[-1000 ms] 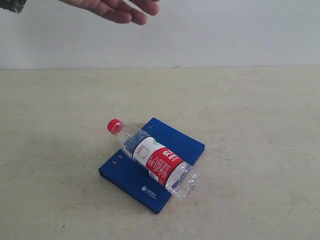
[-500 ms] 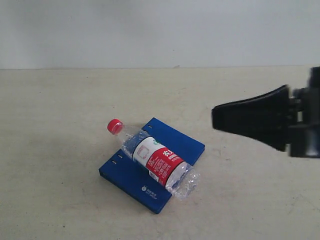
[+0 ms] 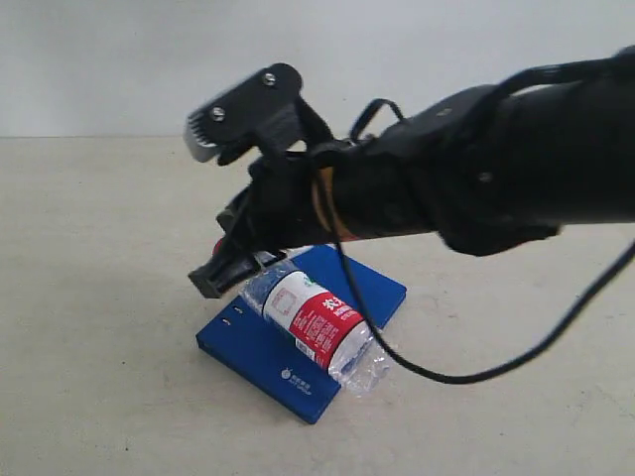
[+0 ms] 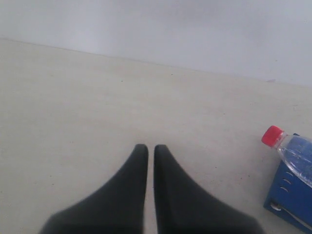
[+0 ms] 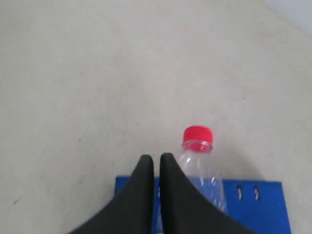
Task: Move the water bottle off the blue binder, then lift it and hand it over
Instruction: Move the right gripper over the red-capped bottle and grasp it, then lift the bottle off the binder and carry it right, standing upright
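Note:
The water bottle (image 3: 314, 319) lies on its side across the blue binder (image 3: 256, 353) in the exterior view, its base overhanging the near corner. My right arm reaches in from the right, and my right gripper (image 3: 207, 282) is in the air, short of the bottle's neck, covering most of the red cap. In the right wrist view my right gripper (image 5: 156, 157) is shut with nothing in it, with the clear neck of the bottle (image 5: 201, 168) and the binder (image 5: 261, 204) beyond it. My left gripper (image 4: 150, 147) is shut and empty over bare table, with the bottle's red cap (image 4: 272, 135) off to one side.
The beige table (image 3: 109, 248) runs back to a pale wall (image 3: 417, 59). A black cable (image 3: 451, 375) hangs from the right arm and loops low beside the binder's right corner.
A hand at the top edge has left the view. My right arm has swung in from the right and its gripper is now in the air, short of the bottle's neck. Bottle and binder have not moved.

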`<action>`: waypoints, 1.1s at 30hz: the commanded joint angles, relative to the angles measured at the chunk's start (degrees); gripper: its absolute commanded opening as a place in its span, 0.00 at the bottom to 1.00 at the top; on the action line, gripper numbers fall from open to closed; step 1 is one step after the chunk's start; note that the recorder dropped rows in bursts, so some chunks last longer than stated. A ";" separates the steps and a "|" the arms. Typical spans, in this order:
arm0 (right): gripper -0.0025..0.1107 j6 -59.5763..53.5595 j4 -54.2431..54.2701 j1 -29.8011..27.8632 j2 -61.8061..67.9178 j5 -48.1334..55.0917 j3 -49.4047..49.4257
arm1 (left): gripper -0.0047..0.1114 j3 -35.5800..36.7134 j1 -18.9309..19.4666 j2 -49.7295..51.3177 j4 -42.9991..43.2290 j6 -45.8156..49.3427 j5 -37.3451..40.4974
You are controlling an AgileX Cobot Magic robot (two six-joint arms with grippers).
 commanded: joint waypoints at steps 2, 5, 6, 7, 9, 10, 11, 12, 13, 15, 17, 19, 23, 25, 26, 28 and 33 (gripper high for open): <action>0.27 -3.31 0.49 2.57 8.47 1.60 -7.47 | 0.08 0.16 -0.27 -0.12 0.22 0.25 -0.65; 0.49 -3.31 0.49 3.21 12.85 3.23 -11.20 | 0.08 0.16 -0.27 -0.12 0.22 0.25 -0.65; 0.54 -3.31 0.49 3.44 14.34 4.49 -12.45 | 0.08 0.16 -0.27 -0.12 0.22 0.25 -0.65; 0.56 -3.31 0.49 3.74 15.49 5.27 -13.43 | 0.08 0.16 -0.27 -0.12 0.22 0.25 -0.65; 0.57 -3.31 0.49 3.73 18.16 7.21 -15.70 | 0.08 0.16 -0.27 -0.12 0.22 0.25 -0.65; 0.57 -3.31 0.49 3.73 19.19 7.21 -16.79 | 0.08 0.16 -0.27 -0.12 0.22 0.25 -0.65; 0.57 -3.31 0.49 3.73 20.33 7.44 -17.72 | 0.08 0.16 -0.27 -0.12 0.22 0.25 -0.65; 0.57 -3.08 0.49 3.73 21.28 7.88 -18.45 | 0.08 0.16 -0.27 -0.12 0.22 0.25 -0.65; 0.57 -3.07 0.49 3.73 22.02 8.81 -18.83 | 0.08 0.16 -0.27 -0.12 0.22 0.25 -0.65; 0.57 -3.07 0.49 3.73 22.81 11.51 -18.97 | 0.08 0.16 -0.27 -0.12 0.22 0.25 -0.65; 0.57 -3.30 0.78 3.73 23.33 14.06 -18.97 | 0.08 0.16 -0.27 -0.12 0.22 0.25 -0.65; 0.57 -3.73 0.91 3.73 24.02 14.44 -18.97 | 0.08 0.16 -0.27 -0.12 0.22 0.25 -0.65; 0.57 -4.88 2.55 3.73 25.75 14.97 -18.97 | 0.08 0.16 -0.27 -0.12 0.22 0.25 -0.65; 0.57 -5.80 4.84 3.73 26.54 16.54 -18.87 | 0.08 0.16 -0.27 -0.12 0.22 0.25 -0.65; 0.57 -6.52 6.24 3.73 26.64 17.30 -18.87 | 0.08 0.16 -0.27 -0.12 0.22 0.25 -0.65; 0.57 -9.12 10.90 3.73 26.64 19.69 -18.87 | 0.08 0.16 -0.27 -0.12 0.22 0.25 -0.65; 0.47 -34.17 35.09 3.73 26.73 28.15 -18.87 | 0.08 0.16 -0.27 -0.12 0.22 0.25 -0.54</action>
